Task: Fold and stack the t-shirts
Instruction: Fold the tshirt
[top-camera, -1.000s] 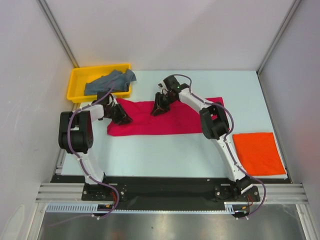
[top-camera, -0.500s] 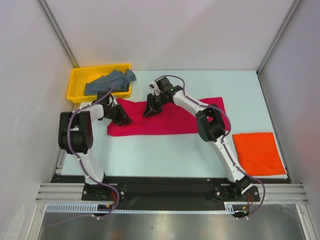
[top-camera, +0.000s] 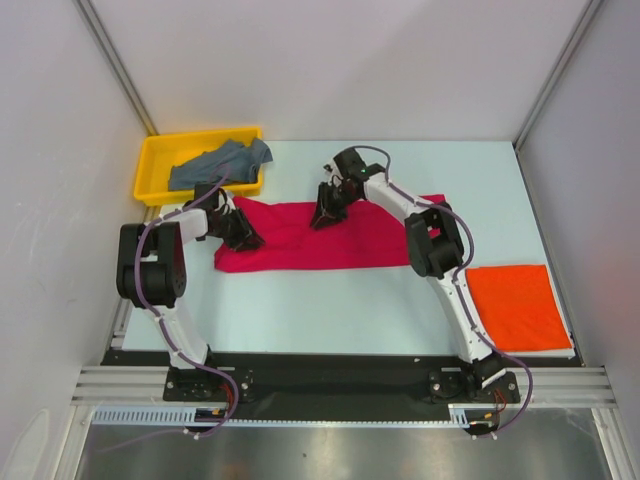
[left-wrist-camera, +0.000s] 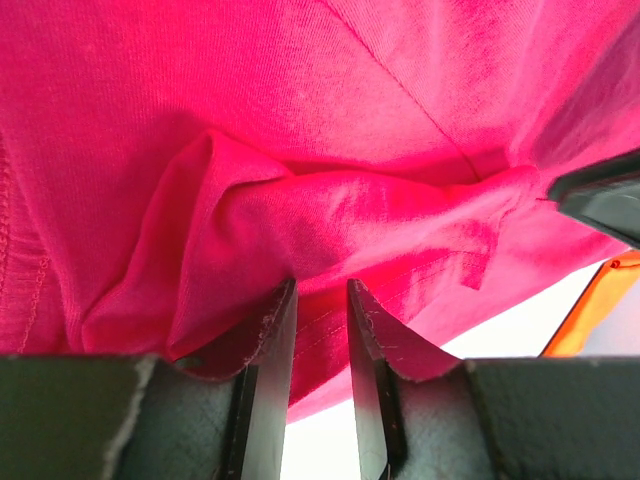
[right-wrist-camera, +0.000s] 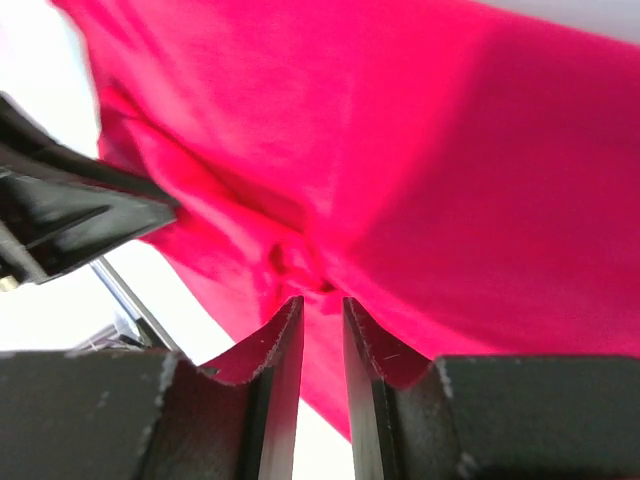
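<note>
The crimson-pink t-shirt (top-camera: 340, 238) lies spread in a long band across the middle of the table. My left gripper (top-camera: 241, 232) is at its left end, part open over a bunched fold of the pink cloth (left-wrist-camera: 320, 250). My right gripper (top-camera: 325, 212) stands on the shirt's upper edge, part open over the same cloth (right-wrist-camera: 300, 262). The bright orange-red t-shirt (top-camera: 518, 305) lies folded flat at the right front. The grey-blue t-shirt (top-camera: 220, 165) lies crumpled in the yellow tray (top-camera: 150, 165).
The yellow tray stands at the back left corner, just behind my left gripper. White walls close the table in on the left, the back and the right. In the right wrist view the left gripper (right-wrist-camera: 70, 215) shows close by on the left.
My right gripper swung left, then came back right to about where it was. The left arm has not moved.
</note>
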